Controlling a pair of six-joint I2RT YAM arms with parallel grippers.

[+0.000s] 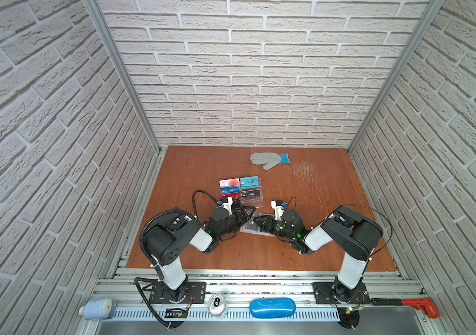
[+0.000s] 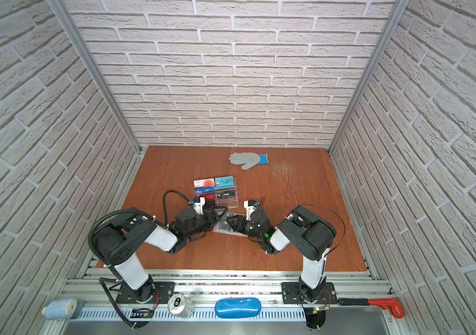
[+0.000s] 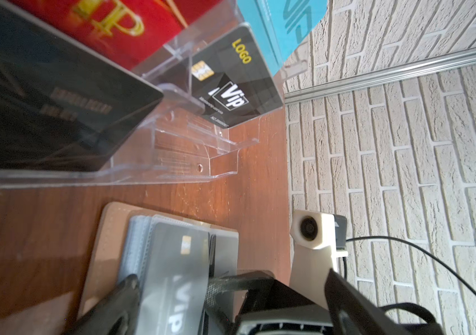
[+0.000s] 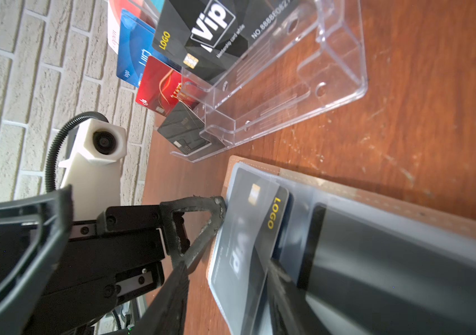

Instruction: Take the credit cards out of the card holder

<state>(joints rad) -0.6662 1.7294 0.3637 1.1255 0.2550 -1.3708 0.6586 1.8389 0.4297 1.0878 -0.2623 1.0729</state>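
Brown wooden tabletop, walled in white brick, bore the open tan leather-look card holder near its middle, with a black "VIP" credit card lying in its grey translucent sleeve. From the left, the left gripper, jaws spread wide, touched that sleeve's edge with one finger. From the right, the right gripper sat half-parted over it; I could not tell whether it pinched anything. Just beyond stood a clear acrylic tiered stand holding coloured cards, and a grey glove lay far back.

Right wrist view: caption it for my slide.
Open left pincer at the edge of the card holder's sleeved black card, clear stand nearby.
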